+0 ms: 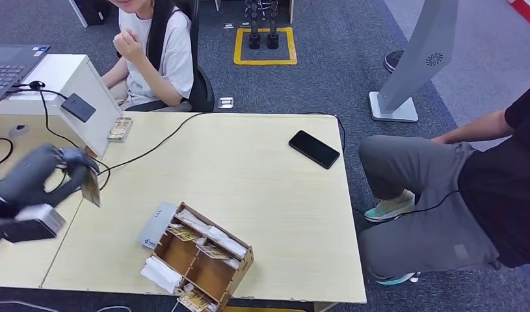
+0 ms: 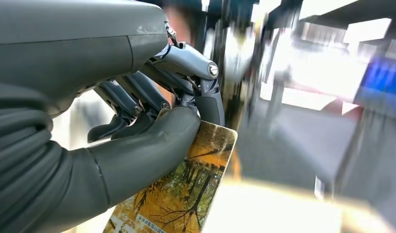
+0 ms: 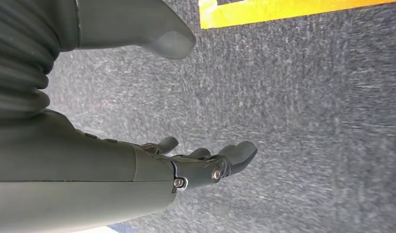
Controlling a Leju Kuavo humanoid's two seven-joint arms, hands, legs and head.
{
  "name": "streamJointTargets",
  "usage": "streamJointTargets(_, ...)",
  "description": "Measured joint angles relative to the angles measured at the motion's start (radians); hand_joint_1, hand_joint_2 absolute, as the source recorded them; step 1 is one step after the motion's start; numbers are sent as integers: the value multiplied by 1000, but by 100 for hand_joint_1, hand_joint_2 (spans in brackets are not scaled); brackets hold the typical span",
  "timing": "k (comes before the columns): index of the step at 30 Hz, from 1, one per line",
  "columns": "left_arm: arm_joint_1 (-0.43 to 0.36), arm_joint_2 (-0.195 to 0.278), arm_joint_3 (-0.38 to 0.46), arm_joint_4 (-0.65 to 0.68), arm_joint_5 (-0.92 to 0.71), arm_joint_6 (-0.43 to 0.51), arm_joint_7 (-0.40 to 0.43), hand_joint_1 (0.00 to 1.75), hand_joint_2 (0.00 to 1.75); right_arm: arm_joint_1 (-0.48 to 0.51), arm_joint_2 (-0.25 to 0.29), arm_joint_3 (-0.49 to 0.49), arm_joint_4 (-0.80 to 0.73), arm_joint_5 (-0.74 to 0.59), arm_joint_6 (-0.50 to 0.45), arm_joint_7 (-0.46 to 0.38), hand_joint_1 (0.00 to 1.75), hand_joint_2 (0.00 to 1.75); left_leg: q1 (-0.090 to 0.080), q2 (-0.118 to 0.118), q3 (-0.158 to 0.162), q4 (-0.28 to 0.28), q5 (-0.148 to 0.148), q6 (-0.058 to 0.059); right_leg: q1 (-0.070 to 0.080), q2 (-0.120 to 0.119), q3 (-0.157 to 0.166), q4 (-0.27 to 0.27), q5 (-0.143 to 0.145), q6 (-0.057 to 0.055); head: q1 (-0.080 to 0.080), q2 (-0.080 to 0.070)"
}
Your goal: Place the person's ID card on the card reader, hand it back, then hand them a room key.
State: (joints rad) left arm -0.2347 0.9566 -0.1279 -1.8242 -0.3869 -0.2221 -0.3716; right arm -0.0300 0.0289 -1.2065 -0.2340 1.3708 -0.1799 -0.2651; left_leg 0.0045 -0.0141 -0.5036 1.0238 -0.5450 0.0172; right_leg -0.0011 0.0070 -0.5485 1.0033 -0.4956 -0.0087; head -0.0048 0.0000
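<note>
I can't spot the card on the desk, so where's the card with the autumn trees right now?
The card is pinched in the left hand, held over the left side of the table in the head view, just in front of the white stand with the black reader.

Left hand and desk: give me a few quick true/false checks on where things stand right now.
1. The left hand pinches a card. True.
2. The card has an autumn-tree picture. True.
3. The black phone lies inside the wooden organizer. False: it lies on the bare table, apart from the organizer.
4. The right hand holds a room key. False: it holds nothing, its fingers apart above grey carpet.
5. The grey card reader sits beside the organizer. True.
</note>
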Motion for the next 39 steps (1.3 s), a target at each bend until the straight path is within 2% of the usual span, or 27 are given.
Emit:
streamJointTargets(2,-217,9,26,23,39,-87,28,175,175,-7,0,-2,0,7,0,-10,0,175,0,-2,-1,1,1,0,0,-2,0,0,1,0,0,0)
streamJointTargets(4,-389,9,18,54,51,-127,59,175,175,-14,0,-3,0,12,0,-16,0,175,0,2,-1,1,2,1,-1,2,0,0,2,1,0,0)
streamJointTargets(6,-496,9,2,76,61,-130,79,175,175,-16,0,-3,0,14,0,-19,0,175,-1,6,0,1,1,1,-2,6,-1,0,3,1,0,0)
streamJointTargets(8,-557,9,-13,89,71,-118,89,175,175,-16,0,-3,0,16,0,-21,0,175,-2,8,0,1,1,1,-3,8,-2,0,3,1,0,0)
streamJointTargets(13,-616,9,-36,103,81,-100,97,175,175,-17,0,-4,0,19,0,-22,0,175,-3,8,-1,1,1,2,-3,8,-3,0,3,2,0,0)
streamJointTargets(21,-643,8,-60,116,86,-91,103,175,175,-16,0,-4,0,21,1,-22,0,175,-3,8,-1,1,1,2,-3,8,-3,0,3,2,0,0)
streamJointTargets(25,-678,-10,-94,156,4,-23,152,175,175,-17,0,-4,0,31,1,-11,0,175,-3,8,-1,1,1,2,-2,8,-3,0,3,2,0,0)
streamJointTargets(28,-742,-63,-160,249,-161,70,211,175,175,-20,0,-2,0,49,1,1,0,175,-3,6,-1,1,1,2,-2,6,-3,0,3,2,0,0)
streamJointTargets(32,-835,-195,-278,454,-318,155,273,175,175,-35,0,10,0,68,-3,-9,0,175,-4,3,-1,1,3,2,-3,4,-2,0,6,2,0,0)
streamJointTargets(35,-859,-271,-355,597,-385,203,300,168,175,-46,1,25,2,79,-7,-10,0,175,-4,6,0,1,4,2,-4,6,-2,0,7,2,0,0)
streamJointTargets(39,-861,-323,-408,730,-412,249,299,166,175,-43,5,37,5,84,-12,-8,0,175,-5,8,-1,1,4,2,-5,9,-3,0,7,2,0,0)
